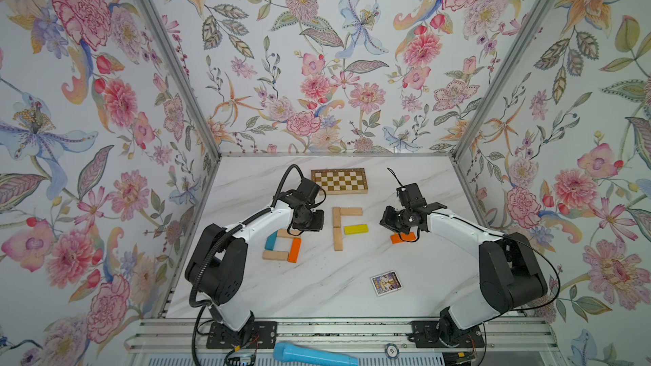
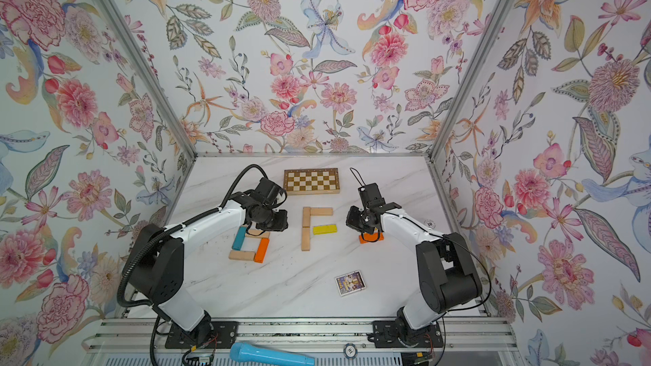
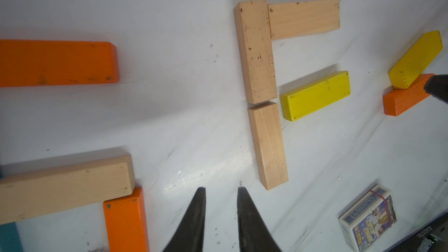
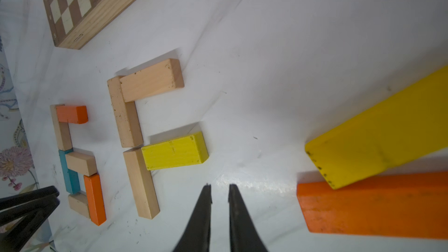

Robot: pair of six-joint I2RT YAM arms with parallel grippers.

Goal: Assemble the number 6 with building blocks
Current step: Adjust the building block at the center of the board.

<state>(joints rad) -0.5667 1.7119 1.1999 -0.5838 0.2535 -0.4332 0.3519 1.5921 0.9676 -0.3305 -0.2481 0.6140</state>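
The building blocks lie in three groups on the white table. In the middle, two pale bars (image 1: pixel 337 228) stand end to end, with a pale bar (image 1: pixel 351 211) and a yellow one (image 1: pixel 355 229) branching right. To the left, teal (image 1: pixel 271 240), pale (image 1: pixel 275 255) and orange (image 1: pixel 294 249) bars form a loop. On the right, a yellow bar (image 4: pixel 378 136) leans on an orange one (image 4: pixel 373 204). My left gripper (image 3: pixel 221 189) hovers between the left and middle groups, jaws narrowly apart and empty. My right gripper (image 4: pixel 219 185) hangs beside the orange bar, jaws almost together and empty.
A checkered board (image 1: pixel 340 180) lies at the back of the table. A small card box (image 1: pixel 385 282) sits near the front right. A light-blue microphone (image 1: pixel 315 355) and a round chip (image 1: pixel 391 350) rest on the front rail. Flowered walls close in three sides.
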